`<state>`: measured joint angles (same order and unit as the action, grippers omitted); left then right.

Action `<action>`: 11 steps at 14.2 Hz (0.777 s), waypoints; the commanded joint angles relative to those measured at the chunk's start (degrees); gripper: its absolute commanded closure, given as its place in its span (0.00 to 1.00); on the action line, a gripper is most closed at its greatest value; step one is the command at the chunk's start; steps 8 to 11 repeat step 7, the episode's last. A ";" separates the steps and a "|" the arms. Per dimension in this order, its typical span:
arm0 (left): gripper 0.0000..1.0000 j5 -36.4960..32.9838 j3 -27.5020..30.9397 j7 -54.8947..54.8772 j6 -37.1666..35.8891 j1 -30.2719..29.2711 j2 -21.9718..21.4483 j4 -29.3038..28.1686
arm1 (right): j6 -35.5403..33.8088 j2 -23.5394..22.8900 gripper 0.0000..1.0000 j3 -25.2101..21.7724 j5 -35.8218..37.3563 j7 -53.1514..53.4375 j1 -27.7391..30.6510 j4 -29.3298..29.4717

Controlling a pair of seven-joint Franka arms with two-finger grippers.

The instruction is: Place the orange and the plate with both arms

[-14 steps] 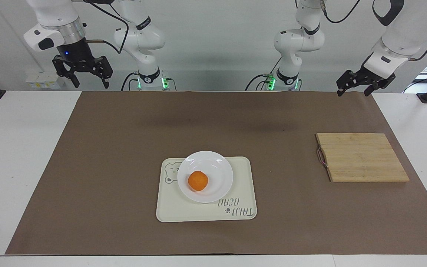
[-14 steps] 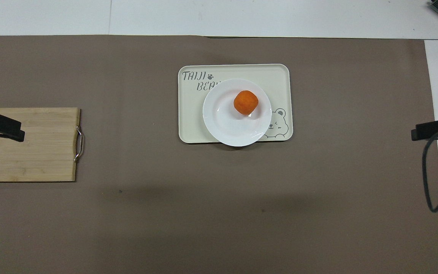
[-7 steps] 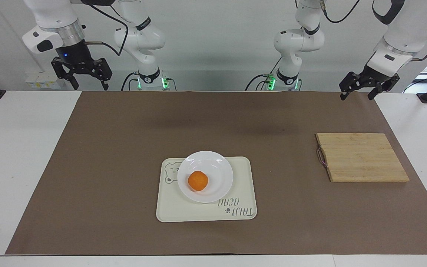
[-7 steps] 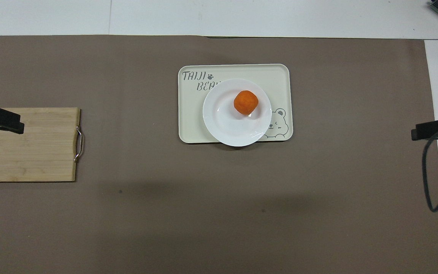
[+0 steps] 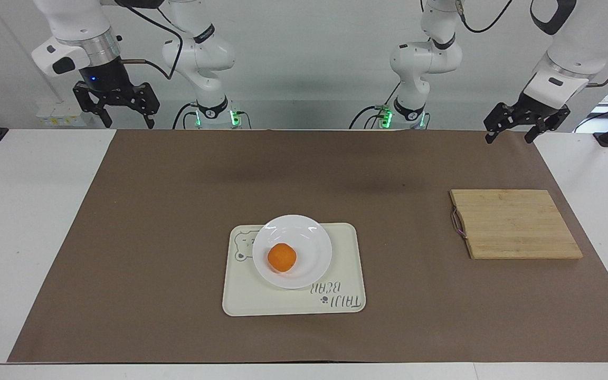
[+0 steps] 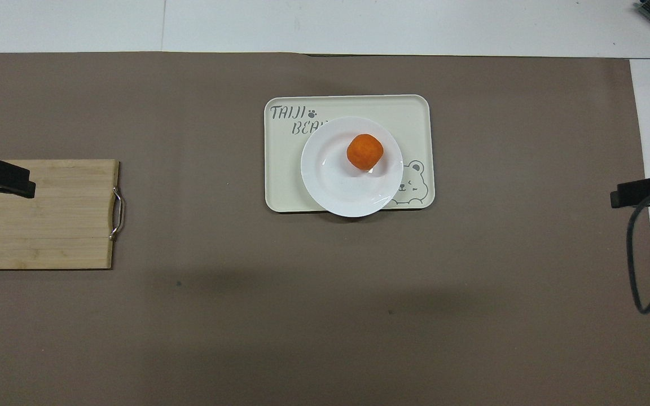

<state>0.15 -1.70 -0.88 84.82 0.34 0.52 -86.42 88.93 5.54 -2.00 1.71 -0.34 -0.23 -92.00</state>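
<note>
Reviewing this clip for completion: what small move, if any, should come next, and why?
Probably none beyond holding still: the orange sits on the plate, which rests on the tray. The left gripper and right gripper both hang open, empty, up near the robots' edge of the table.

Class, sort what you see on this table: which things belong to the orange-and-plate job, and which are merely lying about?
Job: orange; plate; left hand, open; right hand, open.
Lying about: tray; wooden board.

Both arms raised, waiting. Left end effector (image 5: pixel 512 128) open, tilted; right end effector (image 5: pixel 115 111) open, fingers pointing down, nothing held.
</note>
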 commanded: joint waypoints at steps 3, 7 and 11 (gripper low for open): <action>0.00 -0.59 -0.06 0.17 1.31 -0.25 -1.31 -1.64 | 0.19 -0.44 0.00 -0.02 1.28 1.04 0.05 0.59; 0.00 -0.59 -0.06 0.17 1.31 -0.17 -1.31 -1.64 | 0.19 -0.53 0.00 -2.66 1.45 1.04 -2.58 0.59; 0.00 -0.59 -0.06 0.17 1.31 -0.17 -1.31 -1.64 | 0.19 -0.53 0.00 -2.66 1.45 1.04 -2.58 0.59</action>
